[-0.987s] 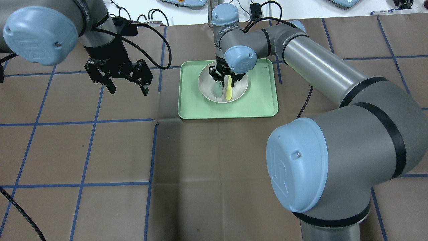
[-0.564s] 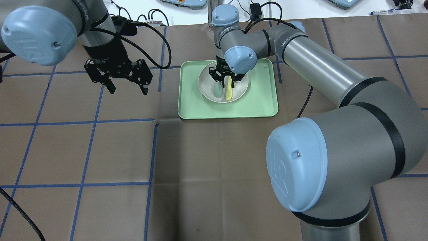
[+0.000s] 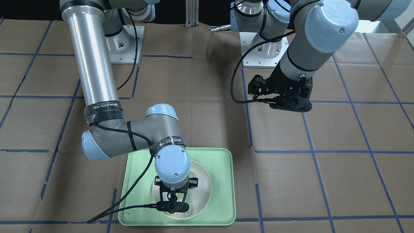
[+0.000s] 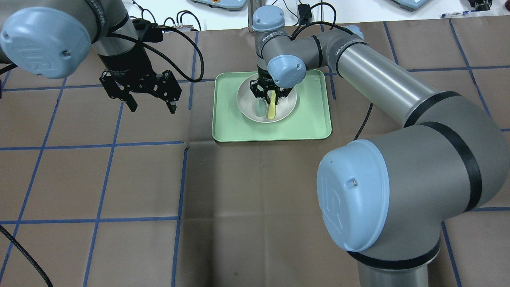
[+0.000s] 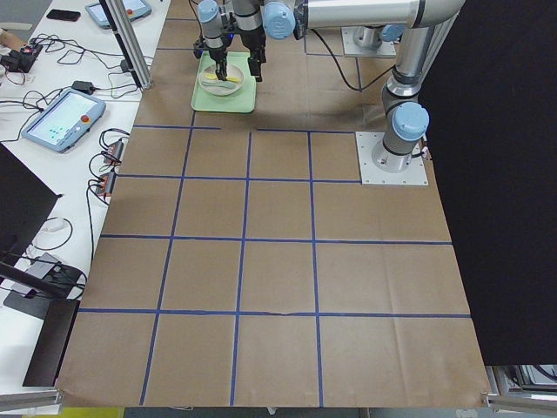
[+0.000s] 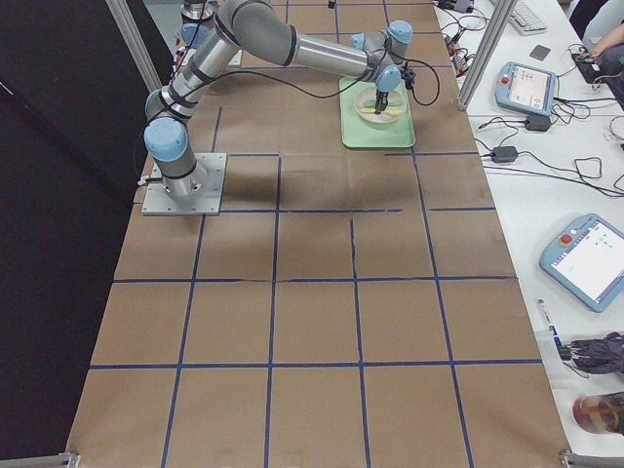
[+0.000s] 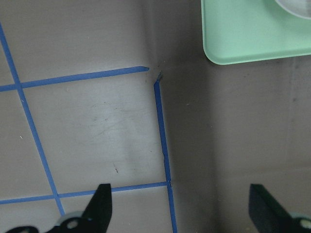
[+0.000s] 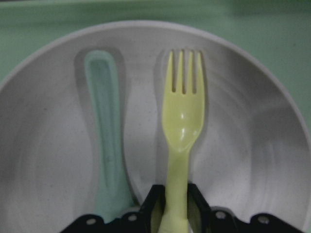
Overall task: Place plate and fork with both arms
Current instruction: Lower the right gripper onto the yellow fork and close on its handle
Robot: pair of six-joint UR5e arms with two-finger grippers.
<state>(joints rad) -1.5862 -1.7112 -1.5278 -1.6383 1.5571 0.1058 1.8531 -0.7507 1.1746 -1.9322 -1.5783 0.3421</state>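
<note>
Right gripper (image 8: 176, 199): over the last second its fingers have drawn in, and they are now closing on the handle of the fork (image 8: 182, 121) from both sides, just below its head. Compared with a second ago the overhead view shows the black fingers narrower about the yellow handle. The arm itself has barely shifted. The fork points tines away from the wrist and sits inside the plate (image 4: 249, 105), parallel to the grey-green spoon (image 8: 104, 121) and just beside it, not touching. The plate rests in the mint-green tray (image 4: 310, 119), about centred. The fork has not yet left the plate surface; the wrist view shows the tines still lying on it. Left gripper (image 4: 153, 108): fingers spread wide, nothing between them, hanging above the brown paper well to the side of the tray, drifted only slightly from a second ago. Judgement: the fork grasp is not yet made, so the next move should be to finish closing, then a lift clear of the rim. The plate itself is untouched, presumably the left arm's job. Risk: spoon so close it may be nudged.
</note>
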